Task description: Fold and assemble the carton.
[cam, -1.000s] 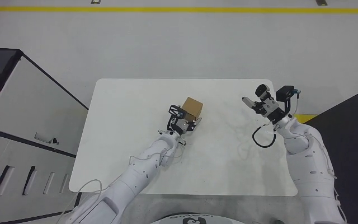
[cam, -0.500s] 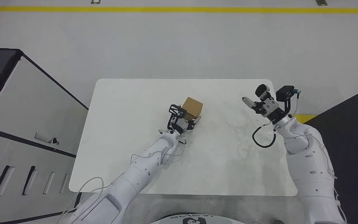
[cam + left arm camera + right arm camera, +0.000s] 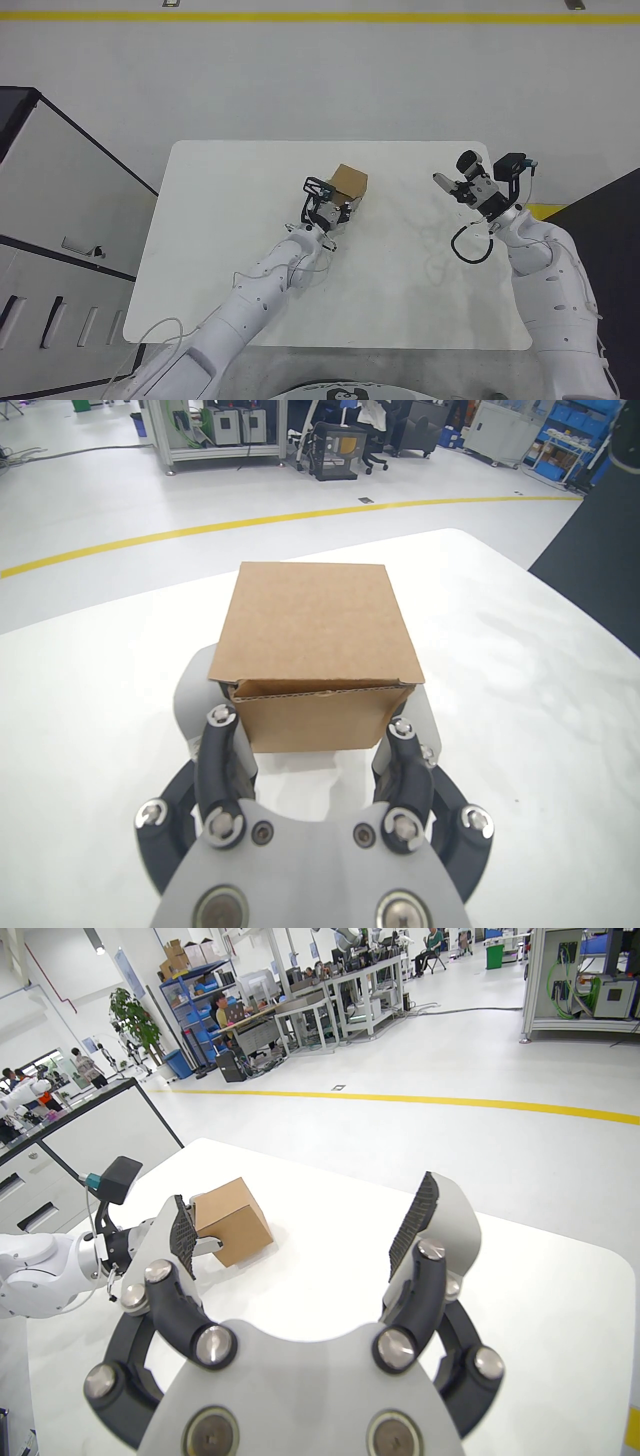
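An industrial robotics lab: workbenches and shelves upper left, yellow floor line, equipment racks.

The brown corrugated-cardboard carton looks matt and slightly fibrous, its cut edge showing the fluted core. The white round-cornered bench is smooth with a soft sheen, faintly smudged. The left hand has satin silver metal plates, black matt links and shiny screw heads. The right hand has dark, ribbed finger pads, probably rubber.
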